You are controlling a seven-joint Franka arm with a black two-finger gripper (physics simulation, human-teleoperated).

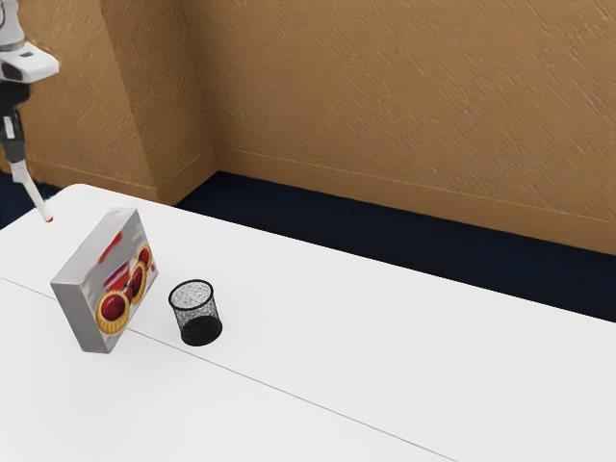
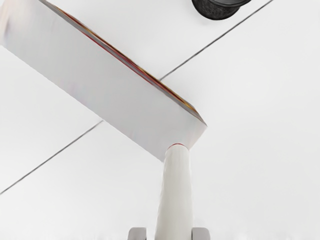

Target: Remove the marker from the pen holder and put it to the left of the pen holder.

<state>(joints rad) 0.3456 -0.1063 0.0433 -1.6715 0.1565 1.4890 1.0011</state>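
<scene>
Gripper point(image 1: 18, 173) raised at the exterior view's left, pointing downward, grasping the white marker point(image 1: 36, 198), its red tip slanting down toward the exterior view's right.

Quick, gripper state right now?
Gripper: closed, holding the marker, which slants with its red end lowest, out of the pen holder.

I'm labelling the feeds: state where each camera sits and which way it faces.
Exterior view: at my arm's side, looking down across the table toward the wall; my arm shows at its upper left.
Wrist view: on my hand, facing down at the table; my fingers show at its lower edge.
Shared: the marker in my fingers, the box and the pen holder.
</scene>
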